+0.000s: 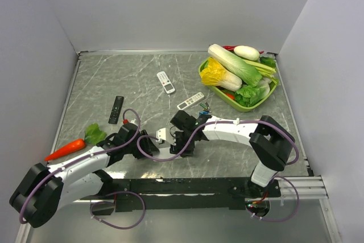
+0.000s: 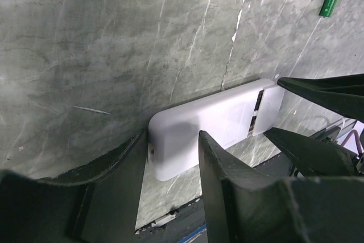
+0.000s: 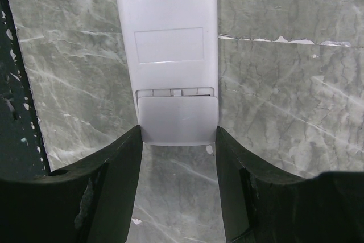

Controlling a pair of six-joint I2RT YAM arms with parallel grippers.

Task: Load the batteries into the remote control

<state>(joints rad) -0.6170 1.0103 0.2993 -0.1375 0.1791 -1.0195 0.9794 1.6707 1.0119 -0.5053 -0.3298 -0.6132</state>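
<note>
Batteries (image 1: 203,106) loose on desk (image 1: 114,78), none in yet; face-down remote (image 3: 170,27) w/ cover (image 3: 177,119) part-slid, right hand (image 3: 178,135) pinching that end, left hand (image 2: 172,140) grip can't tell.

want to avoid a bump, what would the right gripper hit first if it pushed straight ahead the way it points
The white remote: its battery-cover end sits right between the fingertips of the right gripper, directly ahead.

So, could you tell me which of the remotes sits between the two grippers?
The white remote nearest the arms, back side up, between left gripper and right gripper; the other remotes lie farther back, untouched.
</note>
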